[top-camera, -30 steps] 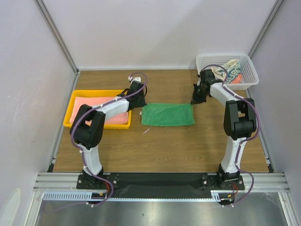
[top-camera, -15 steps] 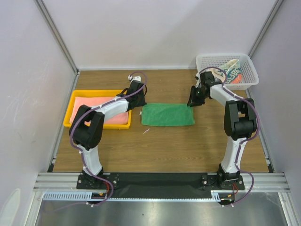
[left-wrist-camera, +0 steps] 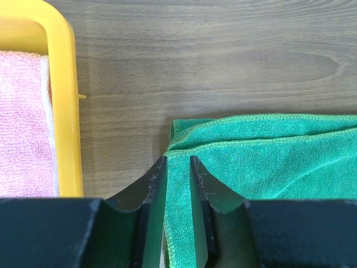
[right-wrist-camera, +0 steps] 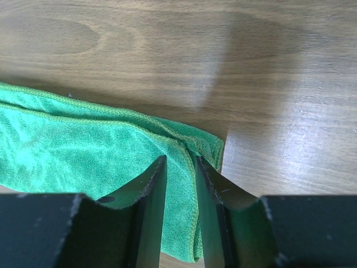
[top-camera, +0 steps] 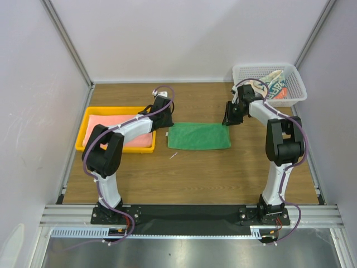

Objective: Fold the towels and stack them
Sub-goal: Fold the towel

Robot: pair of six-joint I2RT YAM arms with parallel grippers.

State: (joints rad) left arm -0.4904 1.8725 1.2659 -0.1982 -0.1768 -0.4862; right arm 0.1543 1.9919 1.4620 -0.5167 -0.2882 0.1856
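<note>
The green towel [top-camera: 198, 136] lies folded into a long strip in the middle of the table. My left gripper [top-camera: 166, 127] is slightly open at its left end, with cloth between the narrow jaws in the left wrist view [left-wrist-camera: 177, 159]. My right gripper [top-camera: 227, 118] is closing on its far right corner, where the hem bunches between the jaws [right-wrist-camera: 181, 159]. The salmon-pink towel [top-camera: 139, 140] lies flat in the yellow tray [top-camera: 111, 109]. The white-and-teal patterned towel [top-camera: 276, 86] lies crumpled in the white mesh basket [top-camera: 268, 67].
The yellow tray stands just left of the green towel, its rim [left-wrist-camera: 61, 84] close to my left gripper. The basket stands at the back right corner. Metal frame posts and grey walls enclose the wooden table. A small pale scrap [top-camera: 173, 154] lies in front of the towel.
My right gripper has barely moved at the green towel's far right corner. My left arm has not moved.
</note>
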